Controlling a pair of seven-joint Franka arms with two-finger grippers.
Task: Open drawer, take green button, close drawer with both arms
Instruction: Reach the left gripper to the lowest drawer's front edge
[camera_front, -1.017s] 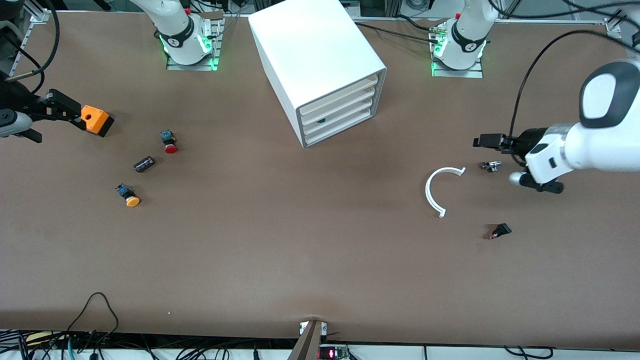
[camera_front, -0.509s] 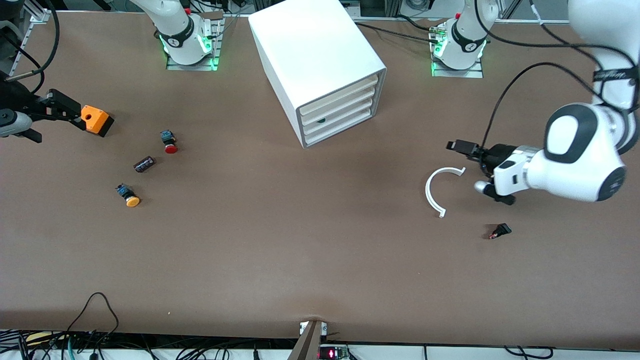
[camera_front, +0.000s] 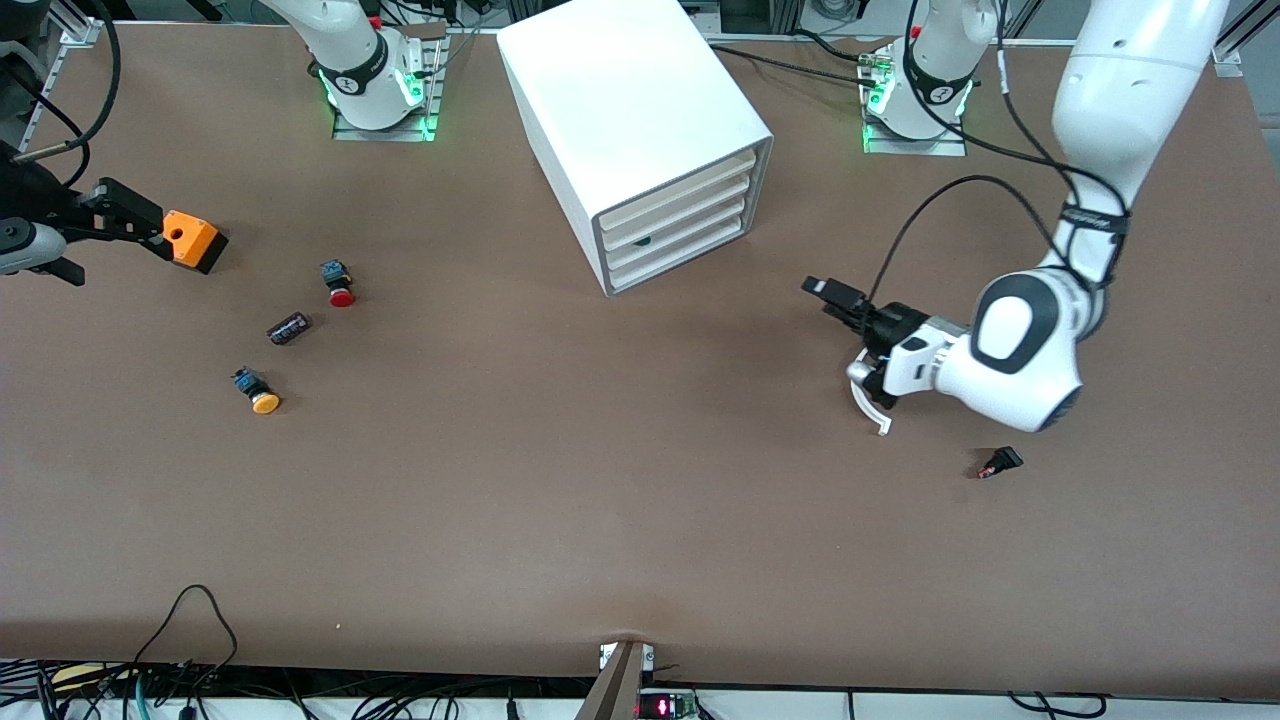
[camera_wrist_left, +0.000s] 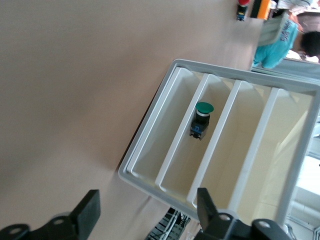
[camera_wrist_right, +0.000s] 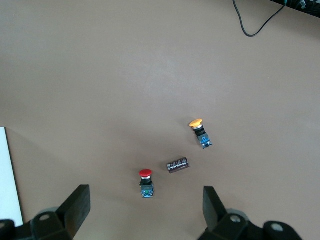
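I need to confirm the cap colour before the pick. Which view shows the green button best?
The left wrist view: the green button lies plainly inside the cabinet, cap and body both visible. The front view shows only a dark speck there; the right wrist view misses it.

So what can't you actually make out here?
- Green button: in the front view it is only a dark speck inside the drawer, too small to read.
- White curved piece: front view, partly covered by the left arm, whose left pincer is open above it.
- Right arm: front view, cut off by the edge. The right pincer waits open.
- Cabinet: left wrist view, cut off by the edge.
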